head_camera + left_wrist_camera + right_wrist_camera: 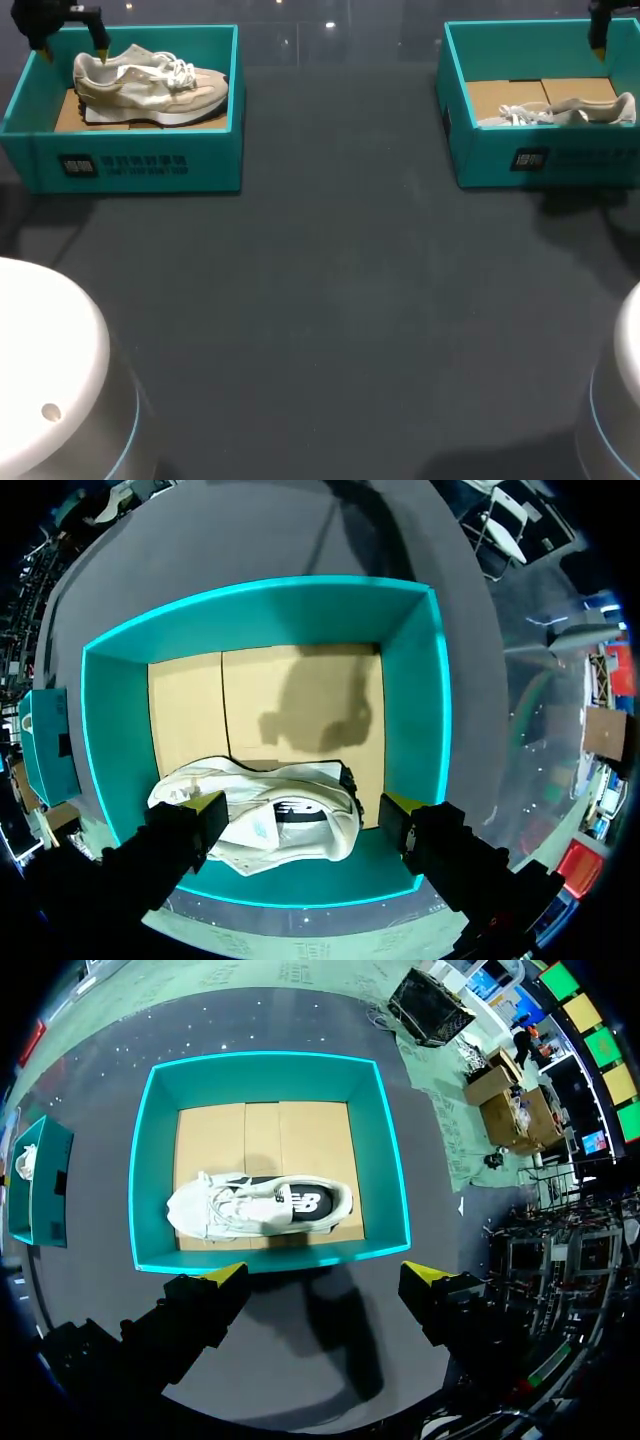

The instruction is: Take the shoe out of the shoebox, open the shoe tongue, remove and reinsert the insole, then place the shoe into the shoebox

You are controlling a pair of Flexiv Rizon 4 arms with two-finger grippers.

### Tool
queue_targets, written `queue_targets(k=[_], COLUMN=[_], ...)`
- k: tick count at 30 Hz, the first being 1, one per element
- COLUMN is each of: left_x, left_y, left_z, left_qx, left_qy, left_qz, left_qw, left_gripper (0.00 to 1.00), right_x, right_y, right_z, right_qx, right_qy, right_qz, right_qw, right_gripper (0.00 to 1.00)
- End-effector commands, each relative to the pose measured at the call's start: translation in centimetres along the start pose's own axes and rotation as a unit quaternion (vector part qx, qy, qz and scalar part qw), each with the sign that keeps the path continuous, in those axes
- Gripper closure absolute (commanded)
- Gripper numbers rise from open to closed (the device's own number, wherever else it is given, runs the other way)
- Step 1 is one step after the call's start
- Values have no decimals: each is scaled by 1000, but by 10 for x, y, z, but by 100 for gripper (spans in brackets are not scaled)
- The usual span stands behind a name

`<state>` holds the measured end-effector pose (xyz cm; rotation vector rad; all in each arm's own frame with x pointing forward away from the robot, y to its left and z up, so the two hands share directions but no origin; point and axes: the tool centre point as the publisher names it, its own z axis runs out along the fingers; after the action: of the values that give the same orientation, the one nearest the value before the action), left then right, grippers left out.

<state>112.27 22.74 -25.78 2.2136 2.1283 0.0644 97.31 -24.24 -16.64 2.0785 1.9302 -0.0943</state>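
A beige and white shoe (150, 85) sits upright in the teal shoebox (140, 155) at the table's far left. My left gripper (74, 48) hangs open above the shoe's heel end. In the left wrist view the shoe (275, 815) lies under the open left gripper (305, 808), against one wall of the box (410, 690). A second white shoe (560, 112) lies in the far right shoebox (560, 155). My right gripper (325, 1275) hovers open high over that box (390, 1180), holding nothing, with its shoe (260, 1205) ahead of it.
The dark table top (330, 280) stretches between the two boxes. Cardboard lines each box floor (290, 700). White round arm bases stand at the near left (40, 370) and near right (625, 390) corners.
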Motion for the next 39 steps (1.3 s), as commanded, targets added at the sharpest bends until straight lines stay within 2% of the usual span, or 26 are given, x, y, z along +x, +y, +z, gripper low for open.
queue_targets(k=[1,8,18,30,39], left_x=[-2,3,23,38,41], left_y=[9,29,49,72,72], left_z=[4,14,39,71,91], left_qx=[2,-25,-10,5,28], left_qy=[6,4,13,15,19], left_qz=[-5,16,-11,-35,-45], left_qw=[1000,1000,1000,999,998], left_gripper=[0,0,0,0,0], right_x=[0,0,0,0,0], right_y=[0,0,0,0,0], right_z=[0,0,0,0,0], right_qx=[0,0,0,0,0], right_qy=[0,0,0,0,0], right_qz=[0,0,0,0,0], right_qw=[1000,1000,1000,1000,1000], right_gripper=[0,0,0,0,0])
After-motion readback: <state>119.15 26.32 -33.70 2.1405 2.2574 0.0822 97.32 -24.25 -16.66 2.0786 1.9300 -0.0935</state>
